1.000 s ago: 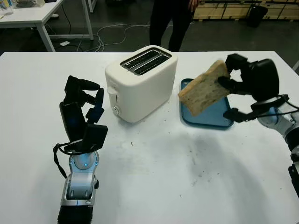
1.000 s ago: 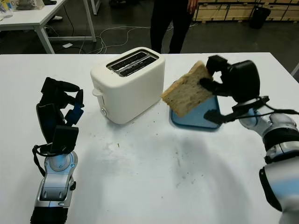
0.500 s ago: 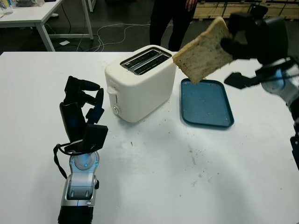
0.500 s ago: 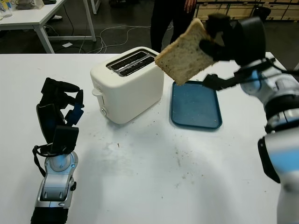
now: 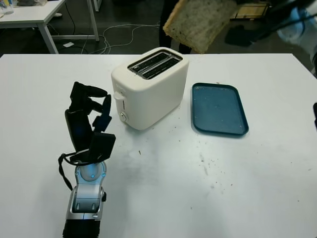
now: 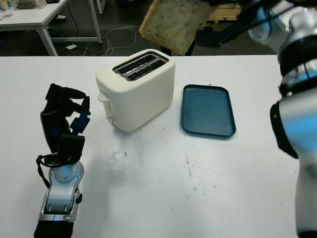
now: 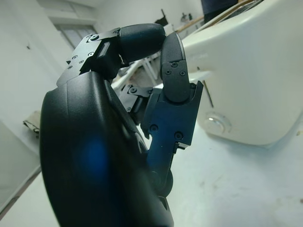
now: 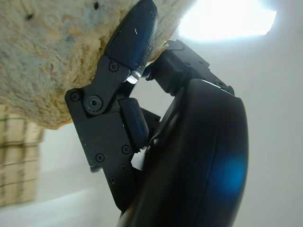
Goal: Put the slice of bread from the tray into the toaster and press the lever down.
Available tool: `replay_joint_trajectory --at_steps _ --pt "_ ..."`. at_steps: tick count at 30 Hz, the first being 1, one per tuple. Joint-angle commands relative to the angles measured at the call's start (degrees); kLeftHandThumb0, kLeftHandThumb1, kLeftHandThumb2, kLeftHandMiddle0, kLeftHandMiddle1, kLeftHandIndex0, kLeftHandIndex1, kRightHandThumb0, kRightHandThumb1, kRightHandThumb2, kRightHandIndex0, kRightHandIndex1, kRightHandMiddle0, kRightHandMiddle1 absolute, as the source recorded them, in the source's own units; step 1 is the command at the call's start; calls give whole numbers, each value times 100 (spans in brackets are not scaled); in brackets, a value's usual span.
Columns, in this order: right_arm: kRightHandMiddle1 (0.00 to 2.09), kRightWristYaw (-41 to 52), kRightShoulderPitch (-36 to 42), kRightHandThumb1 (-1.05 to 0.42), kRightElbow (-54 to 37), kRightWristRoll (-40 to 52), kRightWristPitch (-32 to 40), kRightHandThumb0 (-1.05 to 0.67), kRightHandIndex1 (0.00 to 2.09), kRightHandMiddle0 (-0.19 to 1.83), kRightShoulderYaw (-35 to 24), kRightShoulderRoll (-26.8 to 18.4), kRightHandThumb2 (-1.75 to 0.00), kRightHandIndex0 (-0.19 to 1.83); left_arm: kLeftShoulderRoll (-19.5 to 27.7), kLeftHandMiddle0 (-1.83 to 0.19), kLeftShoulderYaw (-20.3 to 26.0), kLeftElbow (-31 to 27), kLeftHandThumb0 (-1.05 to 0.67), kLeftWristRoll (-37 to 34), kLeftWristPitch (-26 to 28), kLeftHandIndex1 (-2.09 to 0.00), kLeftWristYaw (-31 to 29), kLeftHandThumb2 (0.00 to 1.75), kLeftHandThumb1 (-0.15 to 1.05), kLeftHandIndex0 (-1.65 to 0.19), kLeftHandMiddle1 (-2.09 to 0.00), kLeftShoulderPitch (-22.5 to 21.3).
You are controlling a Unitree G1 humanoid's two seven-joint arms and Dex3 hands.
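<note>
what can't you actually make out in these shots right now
- Bread slice: upper part cut off by the eye views' top edge.
- Right hand: grip on the bread visible at the wrist, its position over the toaster uncertain.
- Toaster slots' insides: too dark.
- Left hand: curled, idle beside the toaster.

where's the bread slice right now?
In the head views the bread slice is in the air, held by the right hand, above and just behind the toaster, left of the blue tray.
</note>
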Motion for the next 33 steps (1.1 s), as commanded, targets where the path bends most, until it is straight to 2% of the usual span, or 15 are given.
replay_joint_trajectory --at_steps 1,5,9,13,18,22,24,26,28,30,33 --pt "175 -216 -272 -92 13 -215 108 -55 175 86 187 145 -48 124 -35 -65 -37 -1 -43 36 -1 -170 30 38 92 -40 -175 9" --pt "175 -409 -428 -92 163 -438 160 -50 175 86 473 414 -33 121 -44 -66 -50 6 -44 78 20 -170 57 38 92 -40 -175 -11" --pt "175 -264 -447 -92 304 -511 234 -54 175 86 645 720 -33 119 -30 -68 -42 28 -43 65 -30 -170 50 39 92 -39 -175 -11" --pt "175 -270 -390 -92 388 -584 376 -53 175 89 816 982 -24 122 -31 -68 -31 30 -43 53 -39 -171 55 39 92 -39 -175 -3" --pt "175 -666 -291 -92 492 -886 674 -53 175 89 1189 1224 -32 118 -43 -68 -39 20 -43 70 -30 -171 73 39 92 -39 -175 10" --pt "175 -851 -229 -92 573 -989 891 -55 175 89 1386 1362 -29 120 -48 -67 -43 4 -43 75 -10 -170 96 39 92 -39 -175 29" --pt "175 -751 -199 -92 604 -949 920 -56 175 86 1420 1396 -36 119 -54 -67 -42 -2 -44 68 -5 -170 108 39 92 -40 -175 37" --pt "174 -690 -161 -92 630 -922 931 -54 175 80 1430 1434 -33 119 -62 -67 -38 -13 -44 62 11 -170 125 39 92 -40 -175 44" --pt "164 -618 -139 -92 652 -926 979 -52 175 79 1445 1465 -25 120 -63 -69 -39 -21 -44 82 16 -171 145 38 92 -41 -175 53" --pt "170 -542 -130 -92 665 -939 1030 -52 175 78 1472 1493 -25 121 -70 -68 -37 -40 -44 68 12 -171 149 39 92 -41 -175 72" --pt "153 -365 -118 -92 680 -887 972 -50 175 75 1470 1519 -22 118 -83 -67 -22 -57 -44 65 21 -170 169 39 92 -40 -175 92"
